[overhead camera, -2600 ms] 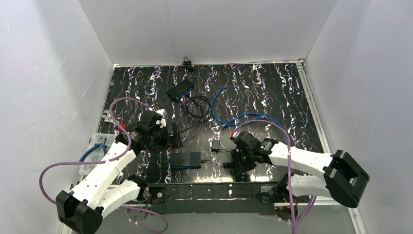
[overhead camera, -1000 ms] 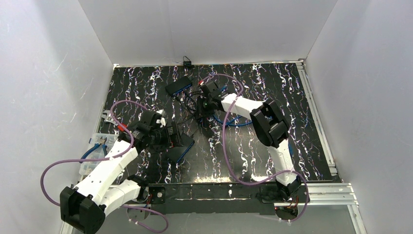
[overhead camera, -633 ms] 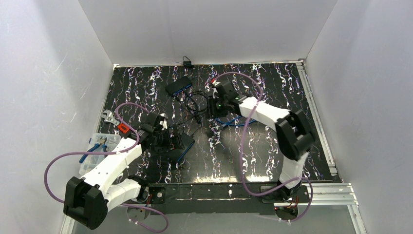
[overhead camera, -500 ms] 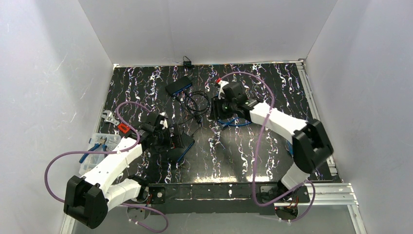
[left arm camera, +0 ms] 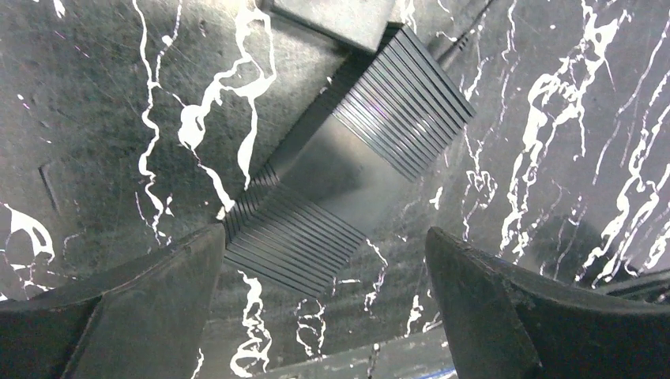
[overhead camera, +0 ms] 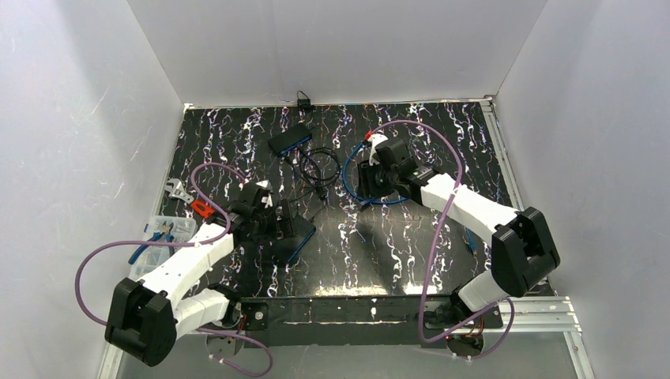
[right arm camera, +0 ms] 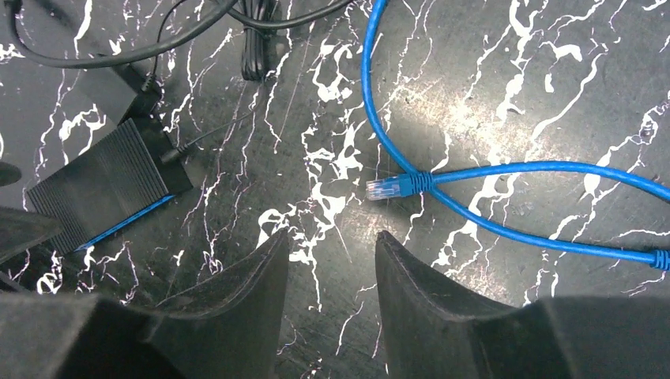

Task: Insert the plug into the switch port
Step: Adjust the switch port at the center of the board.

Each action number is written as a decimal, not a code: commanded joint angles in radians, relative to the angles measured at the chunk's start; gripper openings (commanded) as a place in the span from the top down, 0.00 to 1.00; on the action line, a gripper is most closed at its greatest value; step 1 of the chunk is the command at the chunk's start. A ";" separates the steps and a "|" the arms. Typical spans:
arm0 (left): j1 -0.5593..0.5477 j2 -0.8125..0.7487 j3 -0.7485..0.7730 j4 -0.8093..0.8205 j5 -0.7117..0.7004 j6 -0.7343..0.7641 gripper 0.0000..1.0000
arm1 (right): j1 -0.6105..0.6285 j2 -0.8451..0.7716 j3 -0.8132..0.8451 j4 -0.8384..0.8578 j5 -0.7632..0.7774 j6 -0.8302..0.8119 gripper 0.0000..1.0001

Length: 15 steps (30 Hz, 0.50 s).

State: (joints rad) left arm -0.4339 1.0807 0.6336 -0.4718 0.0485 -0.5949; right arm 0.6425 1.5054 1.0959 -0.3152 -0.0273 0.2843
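Worktop (overhead camera: 395, 245): black surface with white marble-type veining, centre of frame. Enclosure: plain white left wall (overhead camera: 79, 118), back wall (overhead camera: 332, 47) and right wall (overhead camera: 608, 158). Aluminium rail (overhead camera: 513, 185) borders the right edge.

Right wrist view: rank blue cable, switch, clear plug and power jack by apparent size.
1. blue cable: runs across more than half the frame.
2. switch: the largest solid block.
3. clear plug and power jack: both tiny and close in size, so not ranked.
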 commanded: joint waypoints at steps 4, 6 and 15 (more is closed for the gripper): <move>0.005 0.056 -0.035 0.069 -0.017 -0.009 0.02 | 0.001 -0.055 -0.012 0.003 -0.027 -0.017 0.49; 0.005 0.072 -0.057 0.101 0.040 -0.023 0.02 | 0.000 -0.059 -0.020 0.004 -0.020 -0.024 0.48; 0.004 0.091 -0.130 0.194 0.207 -0.056 0.02 | -0.067 -0.031 -0.012 -0.029 0.012 -0.056 0.48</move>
State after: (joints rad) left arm -0.4331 1.1707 0.5483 -0.3257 0.1367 -0.6250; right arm 0.6299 1.4761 1.0813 -0.3344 -0.0269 0.2583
